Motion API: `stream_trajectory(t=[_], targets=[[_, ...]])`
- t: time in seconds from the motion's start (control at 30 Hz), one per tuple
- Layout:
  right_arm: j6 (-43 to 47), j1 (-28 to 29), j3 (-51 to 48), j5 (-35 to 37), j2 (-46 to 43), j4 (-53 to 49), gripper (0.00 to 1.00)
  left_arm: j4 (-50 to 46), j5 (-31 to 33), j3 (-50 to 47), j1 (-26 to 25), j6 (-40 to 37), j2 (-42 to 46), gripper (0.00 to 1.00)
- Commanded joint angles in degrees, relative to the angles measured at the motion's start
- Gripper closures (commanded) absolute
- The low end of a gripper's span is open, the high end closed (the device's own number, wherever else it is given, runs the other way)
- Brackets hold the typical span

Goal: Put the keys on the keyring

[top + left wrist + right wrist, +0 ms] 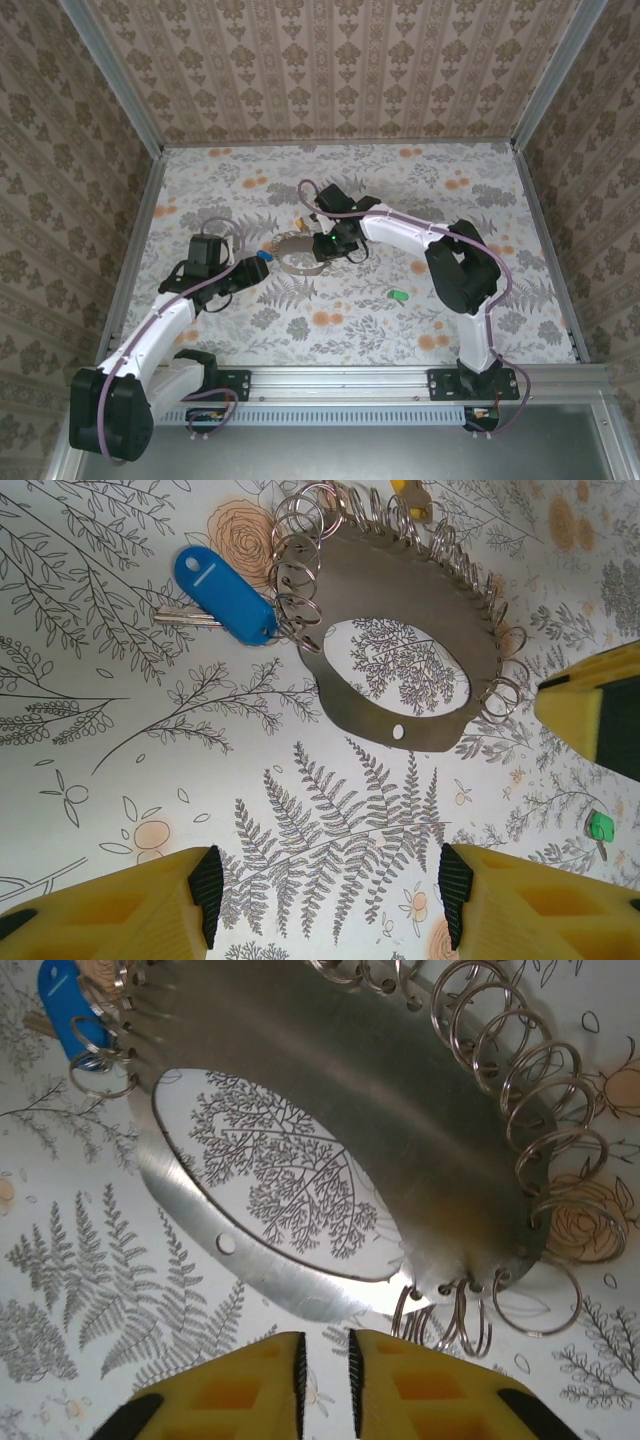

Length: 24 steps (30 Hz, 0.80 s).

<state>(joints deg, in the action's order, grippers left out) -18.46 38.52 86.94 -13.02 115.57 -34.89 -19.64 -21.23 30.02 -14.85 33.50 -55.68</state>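
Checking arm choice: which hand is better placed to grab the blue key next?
Left, probably. Its open hand faces the blue key lying beside the keyring, with bare table between. The right hand, nearly closed, sits at the keyring's far edge.

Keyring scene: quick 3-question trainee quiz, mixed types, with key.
1. True or false: the blue-tagged key lies at the metal keyring plate, beside its split rings.
2. Which gripper's jaws are wider apart: left gripper or right gripper?
3. Fill in: the green-tagged key lies ___ from the plate.

Key:
1. True
2. Left
3. Apart, on the table nearer the arm bases
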Motion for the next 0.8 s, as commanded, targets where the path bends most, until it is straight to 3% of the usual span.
stream_trajectory(t=[0.0, 0.53, 0.77], targets=[[1.0, 0.4, 1.6, 3.5, 2.3, -2.9, 0.79, 0.6, -0.9, -0.1, 0.5, 0.6, -0.1, 0.38], [2.1, 1.0, 2.6, 7.4, 5.6, -5.3, 0.78, 1.3, -1.1, -1.3, 0.5, 0.5, 0.1, 0.39], [2.0, 1.2, 3.4, 10.2, 5.4, -5.9, 0.85, 1.4, -1.9, -1.4, 0.5, -1.5, 1.0, 0.39]])
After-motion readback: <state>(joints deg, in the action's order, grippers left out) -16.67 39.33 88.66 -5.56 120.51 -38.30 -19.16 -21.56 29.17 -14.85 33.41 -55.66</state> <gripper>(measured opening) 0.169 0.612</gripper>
